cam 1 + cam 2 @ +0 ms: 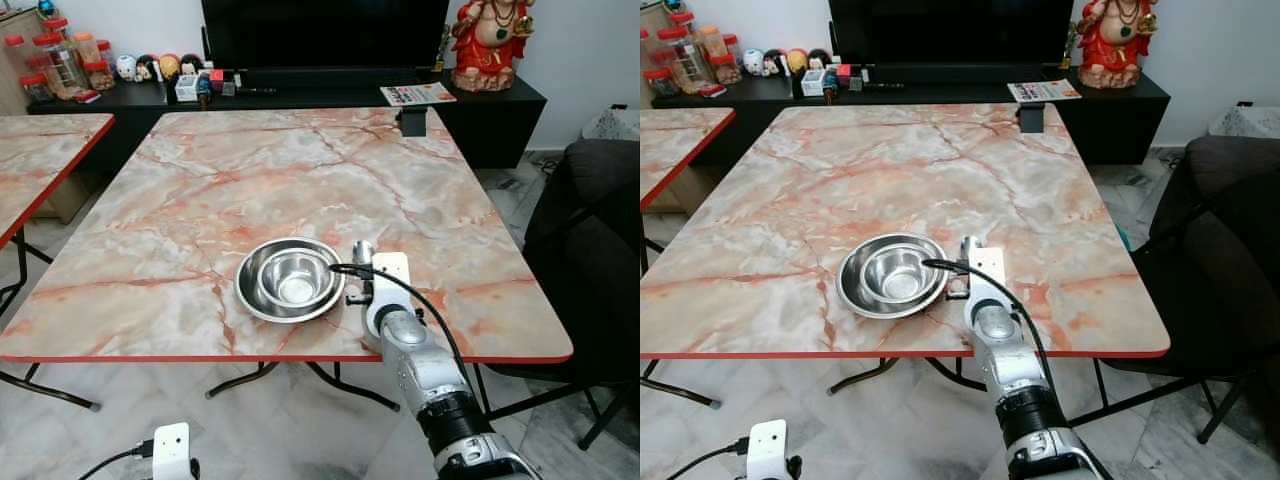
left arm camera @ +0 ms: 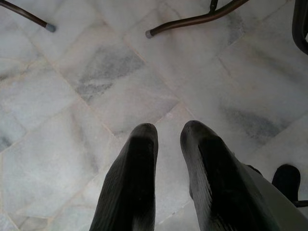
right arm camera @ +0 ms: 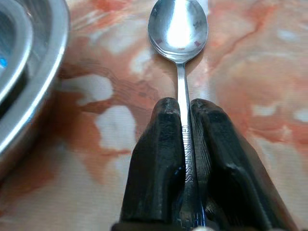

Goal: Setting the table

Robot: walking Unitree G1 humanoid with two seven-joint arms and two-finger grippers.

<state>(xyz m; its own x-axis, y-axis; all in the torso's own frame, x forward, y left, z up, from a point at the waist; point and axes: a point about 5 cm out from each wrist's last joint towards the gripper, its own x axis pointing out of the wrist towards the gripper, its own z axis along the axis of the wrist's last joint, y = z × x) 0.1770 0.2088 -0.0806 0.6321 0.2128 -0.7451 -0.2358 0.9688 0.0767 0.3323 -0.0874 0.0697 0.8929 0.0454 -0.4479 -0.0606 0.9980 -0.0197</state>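
The marble-patterned tabletop [image 1: 300, 170] carries two nested steel bowls [image 1: 289, 279] near its front edge, a spoon [image 3: 178, 29] just beside them, and a small dark box [image 1: 412, 121] at the far edge.

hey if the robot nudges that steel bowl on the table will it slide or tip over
Likely slide: the steel bowl looks wide and low, sitting flat on the smooth marble-pattern table. Tipping seems unlikely given its broad rim. It appears to be two nested bowls, so the inner one may rattle or shift. The right gripper holds a spoon beside it.

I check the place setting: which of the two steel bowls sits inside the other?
The smaller steel bowl sits inside the wider, shallower steel bowl, whose rim surrounds it, left of the right gripper.
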